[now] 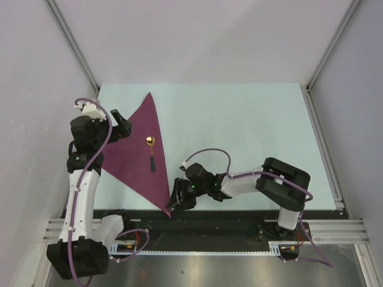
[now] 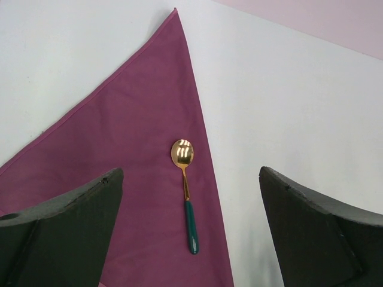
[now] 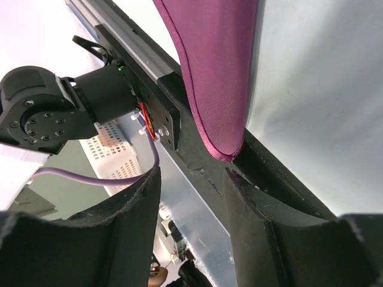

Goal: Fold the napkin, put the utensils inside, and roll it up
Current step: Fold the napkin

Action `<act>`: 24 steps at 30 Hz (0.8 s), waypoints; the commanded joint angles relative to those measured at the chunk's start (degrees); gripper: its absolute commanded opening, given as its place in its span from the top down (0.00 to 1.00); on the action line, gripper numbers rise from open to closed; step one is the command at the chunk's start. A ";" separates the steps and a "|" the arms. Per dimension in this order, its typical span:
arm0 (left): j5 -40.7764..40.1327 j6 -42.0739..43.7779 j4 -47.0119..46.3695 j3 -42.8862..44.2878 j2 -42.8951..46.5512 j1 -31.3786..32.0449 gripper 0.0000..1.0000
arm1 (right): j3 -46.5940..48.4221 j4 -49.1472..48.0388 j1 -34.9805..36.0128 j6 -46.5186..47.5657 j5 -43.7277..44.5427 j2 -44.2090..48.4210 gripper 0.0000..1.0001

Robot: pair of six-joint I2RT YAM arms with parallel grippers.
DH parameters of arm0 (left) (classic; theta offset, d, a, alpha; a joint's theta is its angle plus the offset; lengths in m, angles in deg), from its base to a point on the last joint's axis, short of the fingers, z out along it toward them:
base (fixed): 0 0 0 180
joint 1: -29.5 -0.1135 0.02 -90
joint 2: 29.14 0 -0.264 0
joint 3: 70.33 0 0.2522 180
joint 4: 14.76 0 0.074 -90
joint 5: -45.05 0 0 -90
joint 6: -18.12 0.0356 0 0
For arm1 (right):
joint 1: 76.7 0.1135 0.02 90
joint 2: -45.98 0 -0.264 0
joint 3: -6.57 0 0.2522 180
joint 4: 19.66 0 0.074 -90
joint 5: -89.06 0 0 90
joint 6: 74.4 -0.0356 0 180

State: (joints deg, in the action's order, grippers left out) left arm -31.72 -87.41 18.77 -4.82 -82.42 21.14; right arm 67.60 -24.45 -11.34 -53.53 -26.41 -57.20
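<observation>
Pale table (image 1: 239, 131) holds napkin (image 1: 134, 156), spoon (image 1: 151, 153).

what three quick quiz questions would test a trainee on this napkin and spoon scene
1. True or false: the spoon lies wholly on the napkin.
2. Which arm's jaws are at the napkin's near corner? A left; B right.
3. Fill in: the left arm's jaws stand ___.
Key: 1 true; 2 B; 3 open.
</observation>
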 commanded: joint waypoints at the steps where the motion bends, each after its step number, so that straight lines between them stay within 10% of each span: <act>1: 2.41 -1.26 -2.37 -0.15 0.28 0.36 0.00 | 0.11 -1.05 1.08 -1.89 1.30 -1.67 0.49; 24: 4.78 -2.58 -3.42 -0.77 0.45 1.24 0.00 | 3.70 3.25 1.43 -3.04 2.18 -7.48 0.52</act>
State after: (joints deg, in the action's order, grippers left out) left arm -28.15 -89.05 17.33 -5.26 -82.57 21.31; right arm 68.82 -23.68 -9.59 -57.88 -25.56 -63.23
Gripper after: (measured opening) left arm 0.996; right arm 0.479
